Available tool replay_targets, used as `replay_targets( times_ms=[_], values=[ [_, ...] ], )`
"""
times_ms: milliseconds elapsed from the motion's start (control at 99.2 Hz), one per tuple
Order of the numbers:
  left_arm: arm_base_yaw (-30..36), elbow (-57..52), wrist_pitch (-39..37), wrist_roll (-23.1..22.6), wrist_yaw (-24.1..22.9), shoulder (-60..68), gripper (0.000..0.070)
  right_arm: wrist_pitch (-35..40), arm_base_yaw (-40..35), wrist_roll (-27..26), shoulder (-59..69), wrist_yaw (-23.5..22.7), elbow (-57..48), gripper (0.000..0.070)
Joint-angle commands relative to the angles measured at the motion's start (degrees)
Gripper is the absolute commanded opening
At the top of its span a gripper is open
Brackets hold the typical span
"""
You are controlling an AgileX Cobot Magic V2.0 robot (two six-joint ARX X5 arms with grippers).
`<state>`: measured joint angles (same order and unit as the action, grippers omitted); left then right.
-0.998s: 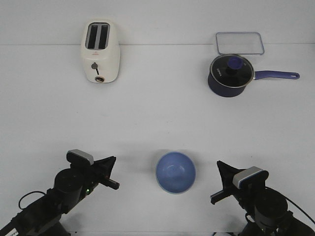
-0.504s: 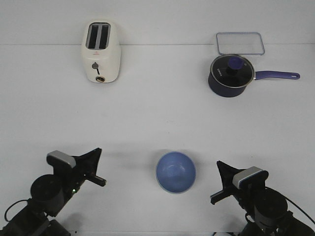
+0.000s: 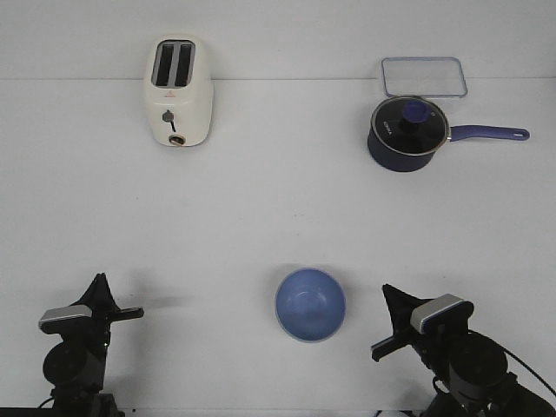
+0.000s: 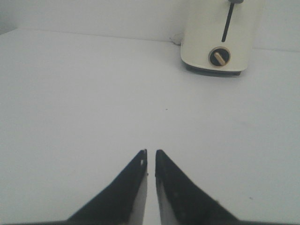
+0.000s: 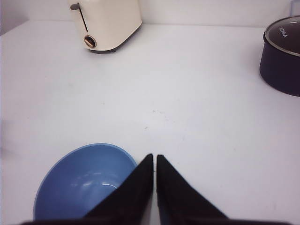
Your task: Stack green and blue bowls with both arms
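The blue bowl point(image 3: 310, 304) stands upright and empty near the table's front centre; it also shows in the right wrist view point(image 5: 84, 183). The green bowl does not show in any view. My left gripper point(image 3: 100, 282) is shut and empty at the front left, well left of the bowl; in its wrist view point(image 4: 151, 152) it points over bare table toward the toaster. My right gripper point(image 3: 389, 294) is shut and empty at the front right, just right of the bowl, its tips point(image 5: 154, 156) beside the bowl's rim.
A cream toaster point(image 3: 177, 91) stands at the back left and shows in both wrist views point(image 4: 220, 37) point(image 5: 105, 23). A dark navy saucepan point(image 3: 407, 132) with glass lid stands at the back right, with a clear rectangular container point(image 3: 423, 76) behind it.
My left arm has drawn back to the left and toward the front edge, turning from pointing right toward the bowl to pointing forward. The right arm and the bowl have not moved.
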<state>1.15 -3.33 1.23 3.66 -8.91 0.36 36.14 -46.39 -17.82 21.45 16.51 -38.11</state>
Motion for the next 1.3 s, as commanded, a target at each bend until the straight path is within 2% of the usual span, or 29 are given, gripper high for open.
replay_targets(
  times_ms=[0, 918, 1109, 1190, 1291],
  values=[
    [0.0, 0.7, -1.2, -1.4, 0.2, -0.2, 0.0014, -1.0, -0.5, -0.3, 0.0, 0.0, -0.5, 0.0012],
    [0.0, 2.5, -1.8, -1.2, 0.5, -0.2, 0.0015, -3.5, -0.5, -0.2, -0.1, 0.0, -0.5, 0.0012],
    [0.0, 2.5, -1.8, -1.2, 0.5, -0.2, 0.0015, -3.5, 2.7, 10.1, -0.3, 0.3, -0.4, 0.0012],
    [0.0, 2.5, -1.8, -1.2, 0.5, -0.2, 0.0015, -4.4, 8.9, 13.4, -1.0, -0.5, 1.0, 0.0012],
    [0.0, 2.5, -1.8, -1.2, 0.6, -0.2, 0.0014, -9.9, 20.3, 15.7, -3.4, -2.5, 6.2, 0.0012]
  ],
)
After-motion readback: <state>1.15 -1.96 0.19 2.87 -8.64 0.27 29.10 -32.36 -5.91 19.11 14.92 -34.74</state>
